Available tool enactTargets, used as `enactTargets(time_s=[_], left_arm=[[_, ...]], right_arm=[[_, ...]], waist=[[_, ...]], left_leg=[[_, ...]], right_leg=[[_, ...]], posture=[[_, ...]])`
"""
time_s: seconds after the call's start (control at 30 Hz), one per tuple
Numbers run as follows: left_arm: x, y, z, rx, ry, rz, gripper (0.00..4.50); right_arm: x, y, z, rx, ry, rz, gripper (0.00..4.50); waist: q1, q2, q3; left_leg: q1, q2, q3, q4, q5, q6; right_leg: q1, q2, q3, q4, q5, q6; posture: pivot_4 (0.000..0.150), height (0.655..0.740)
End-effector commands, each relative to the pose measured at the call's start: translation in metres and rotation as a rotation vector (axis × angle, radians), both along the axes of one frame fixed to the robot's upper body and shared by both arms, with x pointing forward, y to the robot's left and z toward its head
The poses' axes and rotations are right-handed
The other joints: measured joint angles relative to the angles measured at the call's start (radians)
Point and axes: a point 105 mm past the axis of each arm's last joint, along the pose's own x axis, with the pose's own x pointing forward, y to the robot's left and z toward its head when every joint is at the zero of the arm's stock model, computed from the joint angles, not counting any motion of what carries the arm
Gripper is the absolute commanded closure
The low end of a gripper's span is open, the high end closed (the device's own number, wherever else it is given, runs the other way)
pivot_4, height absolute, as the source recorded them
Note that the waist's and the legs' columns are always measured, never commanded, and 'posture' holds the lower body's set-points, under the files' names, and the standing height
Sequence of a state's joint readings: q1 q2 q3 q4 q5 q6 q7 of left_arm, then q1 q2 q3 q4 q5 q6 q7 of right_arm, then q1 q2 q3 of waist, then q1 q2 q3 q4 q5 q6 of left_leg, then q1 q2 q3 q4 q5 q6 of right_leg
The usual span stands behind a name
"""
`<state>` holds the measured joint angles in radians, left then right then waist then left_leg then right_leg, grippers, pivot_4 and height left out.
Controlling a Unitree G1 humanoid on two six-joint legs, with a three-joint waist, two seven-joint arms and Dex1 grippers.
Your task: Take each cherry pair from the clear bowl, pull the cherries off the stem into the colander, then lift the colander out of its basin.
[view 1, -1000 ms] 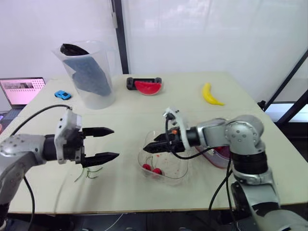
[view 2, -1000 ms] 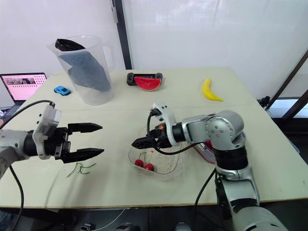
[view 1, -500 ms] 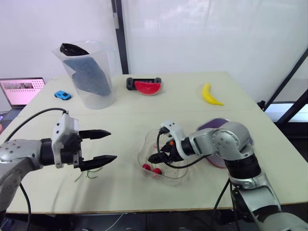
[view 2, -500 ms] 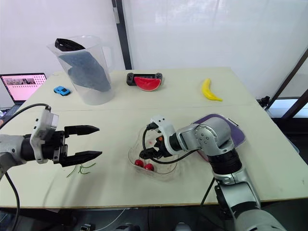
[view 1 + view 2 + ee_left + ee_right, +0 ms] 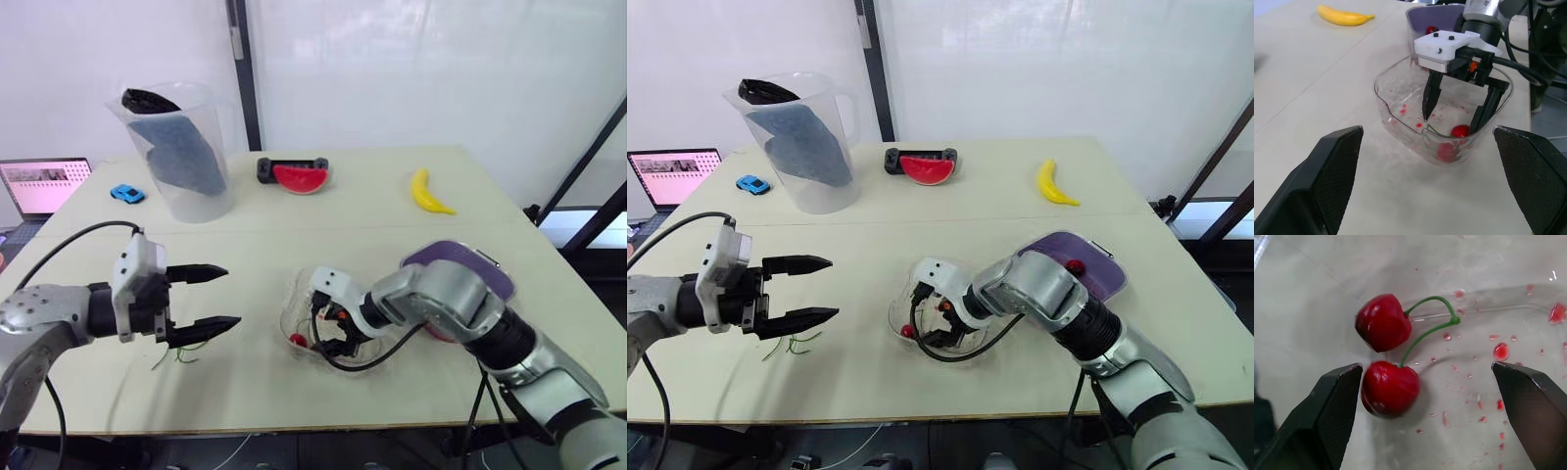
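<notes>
The right pincer (image 5: 1449, 123) stands spread inside the clear bowl (image 5: 1396, 125), with the cherry pair (image 5: 1390, 387) lying between its fingers on the juice-spotted bottom. Right of the bowl, the purple colander (image 5: 1102, 269) holds more than one cherry (image 5: 1075, 265). Left of the bowl, the left pincer (image 5: 231, 296) hangs spread and empty over the bench (image 5: 343, 206).

No writing, label, brand or number can be read on anything here. The laptop screen (image 5: 44, 184), just left of the clear pitcher (image 5: 181, 152), carries pink-toned rows of content, but they are too small to make out.
</notes>
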<state>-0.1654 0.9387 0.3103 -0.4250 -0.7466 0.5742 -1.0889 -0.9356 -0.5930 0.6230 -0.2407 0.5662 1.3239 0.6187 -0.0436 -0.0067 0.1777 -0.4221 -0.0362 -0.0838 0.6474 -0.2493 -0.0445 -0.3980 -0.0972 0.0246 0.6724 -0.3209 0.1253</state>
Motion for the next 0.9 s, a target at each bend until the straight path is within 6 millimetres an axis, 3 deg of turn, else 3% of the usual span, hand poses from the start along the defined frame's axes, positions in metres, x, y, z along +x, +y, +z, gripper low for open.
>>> enactTargets(time_s=[0.03, 0.7, 0.8, 0.9], left_arm=[[0.000, -0.002, 0.007, 0.010, -0.043, -0.010, 0.03], [0.018, -0.005, 0.009, 0.036, -0.112, 0.030, 0.03], [0.019, -0.004, 0.009, 0.041, -0.113, 0.031, 0.00], [0.020, -0.004, 0.009, 0.043, -0.115, 0.031, 0.00]], right_arm=[[0.004, 0.004, 0.013, 0.015, -0.070, 0.037, 0.00], [0.000, 0.003, 0.006, -0.035, -0.089, 0.117, 0.00], [0.002, 0.005, 0.005, -0.034, -0.096, 0.116, 0.83], [0.002, 0.005, 0.004, -0.035, -0.101, 0.120, 2.29]], waist=[[0.000, 0.000, 0.000], [0.000, 0.000, 0.000], [0.001, 0.000, 0.000], [0.002, 0.000, 0.000]], left_leg=[[0.000, 0.000, 0.000, 0.000, 0.000, 0.000], [0.000, 0.000, 0.000, 0.000, 0.000, 0.000], [0.000, 0.000, 0.000, 0.000, 0.000, 0.000], [0.000, 0.000, 0.000, 0.000, 0.000, 0.000]], right_leg=[[0.000, 0.000, 0.000, 0.000, 0.000, 0.000], [0.000, 0.000, 0.000, 0.000, 0.000, 0.000], [0.000, 0.000, 0.000, 0.000, 0.000, 0.000], [0.000, 0.000, 0.000, 0.000, 0.000, 0.000]], posture=[[0.150, 0.7400], [0.150, 0.7400], [0.150, 0.7400], [0.150, 0.7400]])
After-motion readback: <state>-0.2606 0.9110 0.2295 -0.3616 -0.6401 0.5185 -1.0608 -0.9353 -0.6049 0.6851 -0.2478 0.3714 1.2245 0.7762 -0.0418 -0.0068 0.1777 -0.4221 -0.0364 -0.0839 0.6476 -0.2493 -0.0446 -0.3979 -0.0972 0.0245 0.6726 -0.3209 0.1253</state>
